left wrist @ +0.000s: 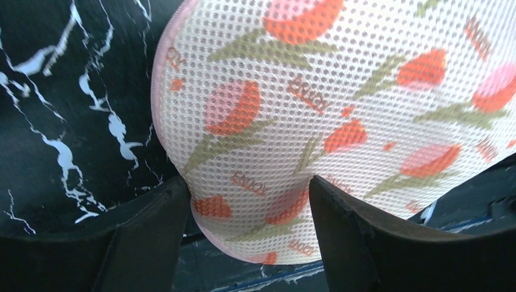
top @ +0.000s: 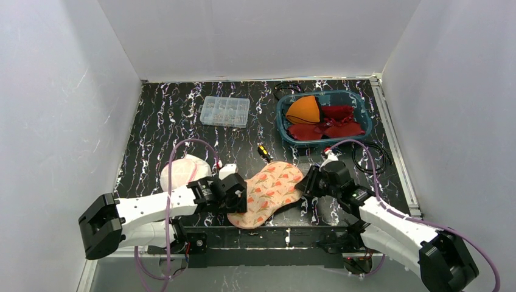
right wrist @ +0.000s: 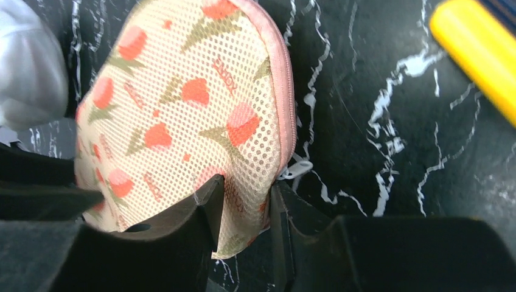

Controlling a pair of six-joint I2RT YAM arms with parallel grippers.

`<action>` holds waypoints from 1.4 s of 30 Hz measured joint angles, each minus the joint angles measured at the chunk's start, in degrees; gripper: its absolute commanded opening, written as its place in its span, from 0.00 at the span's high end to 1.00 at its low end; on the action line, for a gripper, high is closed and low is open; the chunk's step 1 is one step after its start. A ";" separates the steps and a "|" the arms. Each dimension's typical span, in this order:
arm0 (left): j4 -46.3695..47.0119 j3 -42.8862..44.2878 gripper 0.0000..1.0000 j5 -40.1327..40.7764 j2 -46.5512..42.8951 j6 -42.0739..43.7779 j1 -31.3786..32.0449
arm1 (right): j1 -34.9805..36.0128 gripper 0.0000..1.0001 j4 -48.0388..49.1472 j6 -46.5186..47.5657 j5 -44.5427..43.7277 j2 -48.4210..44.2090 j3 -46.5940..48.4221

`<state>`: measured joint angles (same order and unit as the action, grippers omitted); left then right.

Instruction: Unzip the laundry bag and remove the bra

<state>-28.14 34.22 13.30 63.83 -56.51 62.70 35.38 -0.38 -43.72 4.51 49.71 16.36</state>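
Observation:
The laundry bag (top: 268, 191) is a flat floral mesh pouch with a pink zipper edge, lying near the table's front edge. My left gripper (top: 238, 198) stands at its near-left end. In the left wrist view the bag's rounded end (left wrist: 341, 109) sits between the two spread fingers of the gripper (left wrist: 246, 182). My right gripper (top: 307, 185) is at the bag's right side. In the right wrist view it (right wrist: 244, 188) is part open around a fold of the mesh (right wrist: 182, 109), just below the white zipper pull (right wrist: 298, 167). No bra shows through the mesh.
A white rounded fabric item (top: 182, 170) lies left of the bag. A blue bin (top: 280, 125) at the back right holds orange and red garments. A clear parts box (top: 224, 111), a yellow-handled screwdriver (top: 264, 152) and a black cable (top: 372, 159) also lie on the black marbled table.

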 measured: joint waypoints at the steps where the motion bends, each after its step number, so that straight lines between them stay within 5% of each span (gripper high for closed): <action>1: 0.04 0.85 0.32 0.04 0.59 0.59 -1.22 | 0.07 0.57 -0.15 -0.55 -0.02 -0.57 -0.92; 8: 0.98 4.68 0.30 0.61 4.11 3.63 -8.57 | 6.05 0.54 -0.02 -5.27 -2.05 -1.51 -4.15; 21: -0.68 17.27 0.16 4.17 12.41 9.55 -17.09 | 28.35 0.14 3.19 -17.22 -18.45 3.02 -1.79; 33: -10.82 16.00 0.09 4.33 -6.29 10.36 -17.55 | 27.34 0.12 -16.81 -10.10 -29.24 -5.99 10.27; 42: -11.08 5.49 0.11 -3.76 -17.86 2.12 -9.86 | 13.31 0.22 -16.52 -2.40 -24.65 0.66 11.06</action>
<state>-39.22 39.70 9.54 45.98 -54.39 52.84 48.69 -16.91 -46.13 -20.14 50.37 27.42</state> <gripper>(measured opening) 0.895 0.813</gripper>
